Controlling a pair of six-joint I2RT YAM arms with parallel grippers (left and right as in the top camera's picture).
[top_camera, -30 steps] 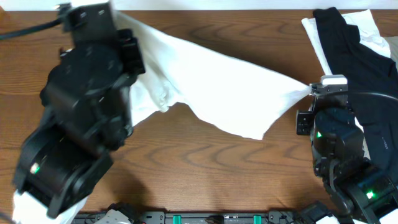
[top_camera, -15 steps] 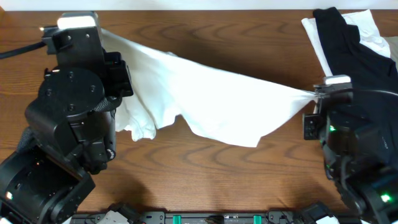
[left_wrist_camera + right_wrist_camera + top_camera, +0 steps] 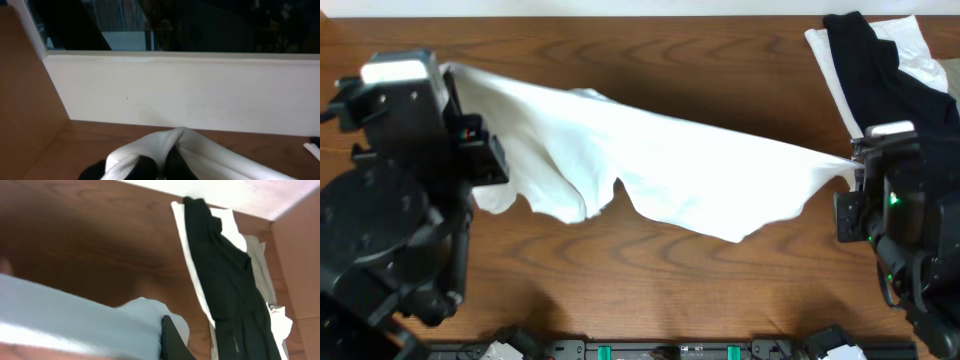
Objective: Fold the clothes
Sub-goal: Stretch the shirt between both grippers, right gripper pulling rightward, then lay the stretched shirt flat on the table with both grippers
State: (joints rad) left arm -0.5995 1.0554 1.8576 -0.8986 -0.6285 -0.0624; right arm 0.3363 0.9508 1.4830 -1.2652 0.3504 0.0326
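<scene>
Above the table, the shirt is stretched for spreading, pinched by left gripper and right gripper. Next, it must be lowered flat.

A: What is seen lower left?
B: White cloth, bunched against a black finger, above the wood table.
A: On the right?
B: A black garment is laid flat over a white garment.
</scene>
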